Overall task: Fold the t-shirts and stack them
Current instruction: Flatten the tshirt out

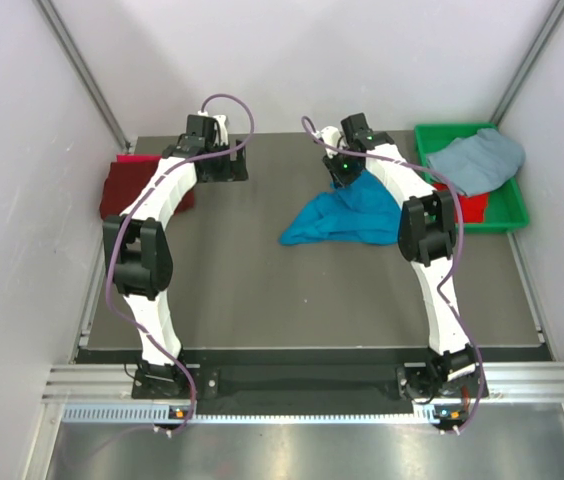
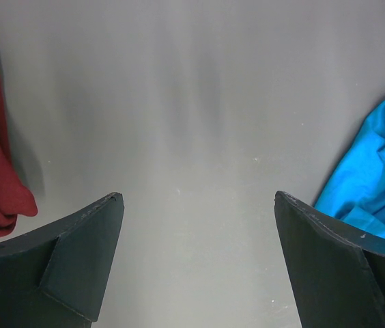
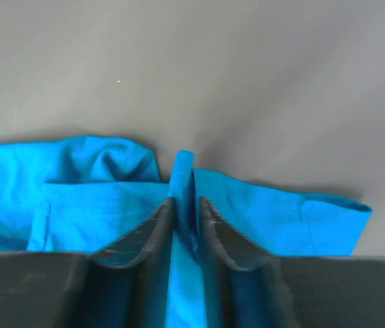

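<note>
Between right fingers (image 3: 160,222): thin ridge, turquoise t-shirt (image 3: 97,205).

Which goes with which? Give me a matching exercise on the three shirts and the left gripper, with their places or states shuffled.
Things:
1. turquoise t-shirt
2. maroon t-shirt
3. grey-blue t-shirt
4. left gripper

Places or states:
A. open, above bare table
B. lying on the green bin
C. at the far left edge of the table
D. a fold pinched by the right gripper

Pairs: 1-D, 2-C, 3-B, 4-A
</note>
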Robot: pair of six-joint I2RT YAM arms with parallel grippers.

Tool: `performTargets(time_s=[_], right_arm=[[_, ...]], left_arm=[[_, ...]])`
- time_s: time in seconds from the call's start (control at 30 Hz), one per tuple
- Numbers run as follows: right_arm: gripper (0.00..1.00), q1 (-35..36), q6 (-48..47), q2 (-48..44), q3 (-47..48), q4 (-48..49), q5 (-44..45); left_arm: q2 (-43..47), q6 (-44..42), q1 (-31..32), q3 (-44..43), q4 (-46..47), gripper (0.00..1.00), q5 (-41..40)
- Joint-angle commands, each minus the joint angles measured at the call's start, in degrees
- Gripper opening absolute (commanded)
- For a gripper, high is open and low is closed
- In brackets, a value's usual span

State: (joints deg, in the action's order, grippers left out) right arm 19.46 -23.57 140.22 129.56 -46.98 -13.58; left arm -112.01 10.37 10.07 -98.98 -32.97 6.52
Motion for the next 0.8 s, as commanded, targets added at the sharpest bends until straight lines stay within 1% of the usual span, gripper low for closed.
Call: performTargets(time_s=[0.0,0.03,0.13,0.2,0.3,0.37,0.4,0.57,0.63,0.77], right_arm=[[0.17,0.8,-0.3,-0.2,1.8,0.0,0.9],[0.09,0.8,-0.2,-0.3,1.8,0.1,1.4],[0.00,0.8,0.3,-1.2,2.0,1.1,2.4],[0.00,0.6,1.1,-2.2,2.6,1.5,2.9],[0.00,0.0,2.9,-6.4,4.3,2.9,3.9],[0.00,-0.5,3.4,-11.4,4.9,5.0,4.4],[0.00,-0.5,3.5,-14.7,5.0,6.4,5.0],[0.00,-0.5,3.5,-23.3,5.2,9.6,5.5],[0.00,-0.4,4.3,-26.4,5.9,10.2,5.8],[0.00,-0.5,6.3,-31.0,5.7,10.5,5.4]], left_arm=[[2.1,0.3,-0.3,-1.3,2.5,0.96,0.8],[2.1,0.3,-0.3,-1.3,2.5,0.96,0.9],[2.1,0.4,-0.3,-1.2,2.6,0.96,1.2],[1.8,0.4,-0.3,-1.3,2.6,0.96,1.3],[1.1,0.9,-0.3,-1.8,2.6,0.96,2.3],[0.2,1.0,-0.3,-2.6,2.7,0.96,4.1],[-0.8,1.4,-0.3,-3.5,2.6,0.98,5.8],[-5.2,2.0,-0.3,-7.5,1.4,0.99,10.3],[-6.5,2.3,-0.3,-8.7,2.5,0.97,13.4],[-10.2,5.4,-0.3,-10.5,4.8,0.93,16.6]])
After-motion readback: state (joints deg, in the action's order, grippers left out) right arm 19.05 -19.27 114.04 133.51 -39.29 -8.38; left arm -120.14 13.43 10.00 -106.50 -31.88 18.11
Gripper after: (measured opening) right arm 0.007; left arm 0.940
